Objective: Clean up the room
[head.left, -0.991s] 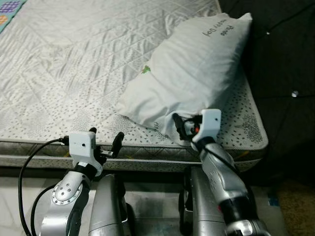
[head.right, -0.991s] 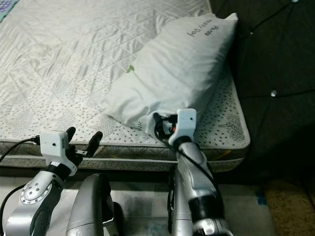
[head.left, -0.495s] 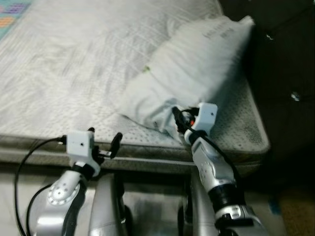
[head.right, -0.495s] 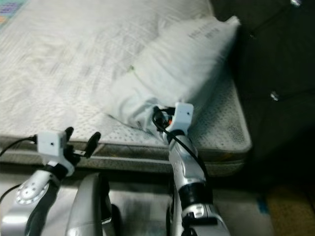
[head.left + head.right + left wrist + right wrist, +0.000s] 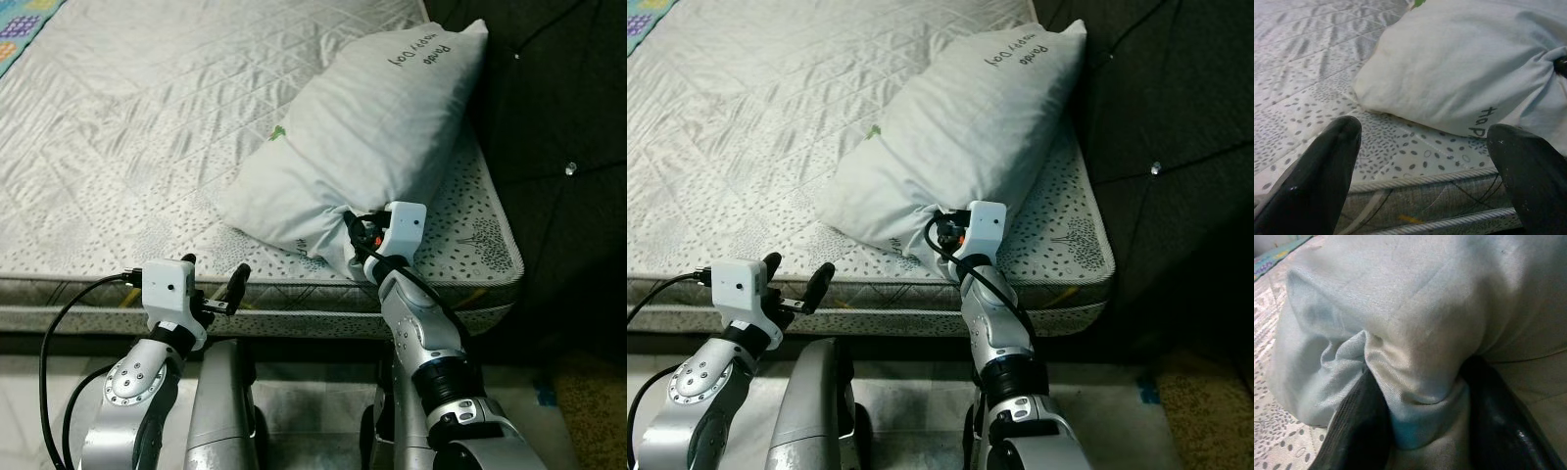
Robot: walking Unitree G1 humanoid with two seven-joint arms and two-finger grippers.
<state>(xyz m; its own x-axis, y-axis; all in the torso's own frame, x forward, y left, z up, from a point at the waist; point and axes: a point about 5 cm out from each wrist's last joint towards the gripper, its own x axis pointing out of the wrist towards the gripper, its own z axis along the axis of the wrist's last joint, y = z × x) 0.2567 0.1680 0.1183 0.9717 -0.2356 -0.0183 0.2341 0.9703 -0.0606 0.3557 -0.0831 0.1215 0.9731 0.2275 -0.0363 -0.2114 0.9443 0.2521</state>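
Observation:
A white pillow [image 5: 367, 127] with dark lettering lies along the right side of the mattress [image 5: 147, 117]. My right gripper [image 5: 345, 233] is shut on the pillow's near corner, and the cloth [image 5: 1415, 377] bunches between its black fingers [image 5: 1359, 426]. My left gripper [image 5: 211, 279] stands open in front of the mattress's near edge, off to the left of the pillow, with nothing between its fingers [image 5: 1322, 176]. The pillow [image 5: 1459, 73] lies just beyond that gripper.
A dark tufted headboard [image 5: 558, 147] rises right of the bed. The mattress's piped front edge [image 5: 294, 318] runs just ahead of both arms. A patterned cloth [image 5: 24, 20] shows at the far left corner. Pale floor [image 5: 911, 411] lies below.
The head camera has shifted, so the bed sits slightly differently in view. My right gripper still holds the pillow's corner; the left gripper has stayed open in the same place.

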